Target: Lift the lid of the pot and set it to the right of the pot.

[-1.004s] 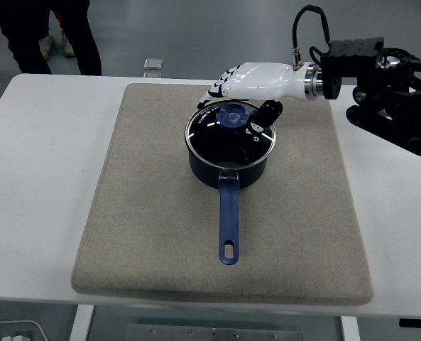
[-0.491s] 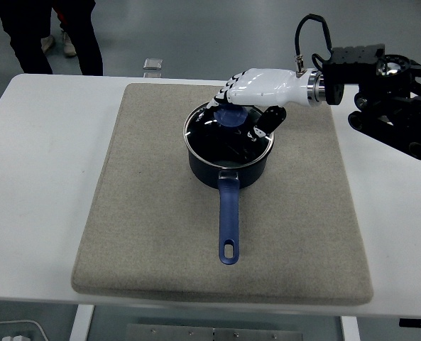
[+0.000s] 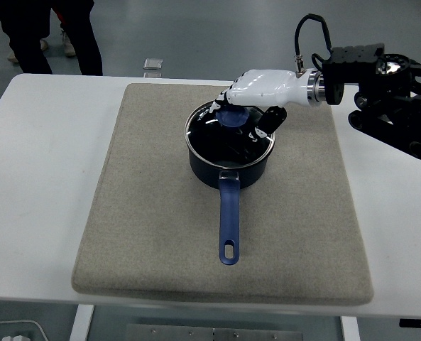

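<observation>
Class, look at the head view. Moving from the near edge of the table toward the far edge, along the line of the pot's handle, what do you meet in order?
White table edge → grey mat → blue pot handle → pot with its glass lid → blue lid knob under the right robot hand → small object on the floor beyond the table.

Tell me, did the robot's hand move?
Yes. The right hand slid rightward over the lid, judged against the pot, which stayed put.

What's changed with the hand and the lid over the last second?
The right hand shifted right and closed in over the blue knob; whether it grips is unclear. The lid is still on the pot, which has not moved on the mat.
</observation>
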`<action>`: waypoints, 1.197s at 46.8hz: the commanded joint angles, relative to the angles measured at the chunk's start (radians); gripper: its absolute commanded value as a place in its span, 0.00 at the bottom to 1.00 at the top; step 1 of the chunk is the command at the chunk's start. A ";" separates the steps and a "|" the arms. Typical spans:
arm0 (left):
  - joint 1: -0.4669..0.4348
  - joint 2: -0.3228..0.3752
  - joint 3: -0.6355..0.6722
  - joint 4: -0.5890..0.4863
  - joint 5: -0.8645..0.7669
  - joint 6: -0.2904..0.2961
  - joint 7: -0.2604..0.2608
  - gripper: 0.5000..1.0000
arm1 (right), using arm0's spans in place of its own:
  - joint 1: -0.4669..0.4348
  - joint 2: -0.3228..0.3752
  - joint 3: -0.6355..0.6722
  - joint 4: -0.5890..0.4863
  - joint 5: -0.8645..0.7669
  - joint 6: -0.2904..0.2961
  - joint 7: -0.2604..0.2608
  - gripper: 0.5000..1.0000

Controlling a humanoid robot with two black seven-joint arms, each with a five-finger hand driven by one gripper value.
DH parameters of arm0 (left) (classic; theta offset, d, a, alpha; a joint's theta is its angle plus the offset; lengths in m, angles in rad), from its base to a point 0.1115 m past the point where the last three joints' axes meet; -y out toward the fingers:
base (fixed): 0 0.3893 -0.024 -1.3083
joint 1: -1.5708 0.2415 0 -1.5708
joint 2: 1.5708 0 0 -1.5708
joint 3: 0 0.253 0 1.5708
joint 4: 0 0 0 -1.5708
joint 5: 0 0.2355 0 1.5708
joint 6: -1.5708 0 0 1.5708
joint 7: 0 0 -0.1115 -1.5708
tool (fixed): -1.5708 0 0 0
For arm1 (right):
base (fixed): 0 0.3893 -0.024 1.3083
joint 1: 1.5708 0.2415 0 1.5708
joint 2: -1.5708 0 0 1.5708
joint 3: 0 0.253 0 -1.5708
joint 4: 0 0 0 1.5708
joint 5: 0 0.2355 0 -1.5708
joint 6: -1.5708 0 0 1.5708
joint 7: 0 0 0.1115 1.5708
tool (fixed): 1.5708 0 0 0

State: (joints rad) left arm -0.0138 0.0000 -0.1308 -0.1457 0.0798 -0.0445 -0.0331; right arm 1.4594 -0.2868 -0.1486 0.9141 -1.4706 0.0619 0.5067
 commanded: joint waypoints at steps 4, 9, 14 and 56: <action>0.000 0.000 0.000 0.000 0.000 0.000 0.001 1.00 | 0.002 0.000 0.000 0.000 0.001 0.032 0.003 0.00; 0.000 0.000 0.000 0.000 0.000 0.000 -0.001 1.00 | 0.004 0.000 -0.002 0.000 0.003 0.045 0.003 0.00; 0.000 0.000 0.000 0.000 0.000 0.000 0.001 1.00 | 0.006 0.001 -0.005 0.000 0.001 0.058 0.000 0.00; 0.000 0.000 -0.001 0.000 0.000 0.000 0.001 1.00 | 0.045 0.000 -0.003 -0.020 0.010 0.073 -0.007 0.00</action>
State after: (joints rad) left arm -0.0138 0.0000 -0.1307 -0.1457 0.0798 -0.0445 -0.0329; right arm 1.4965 -0.2872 -0.1509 0.8942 -1.4606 0.1353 0.5012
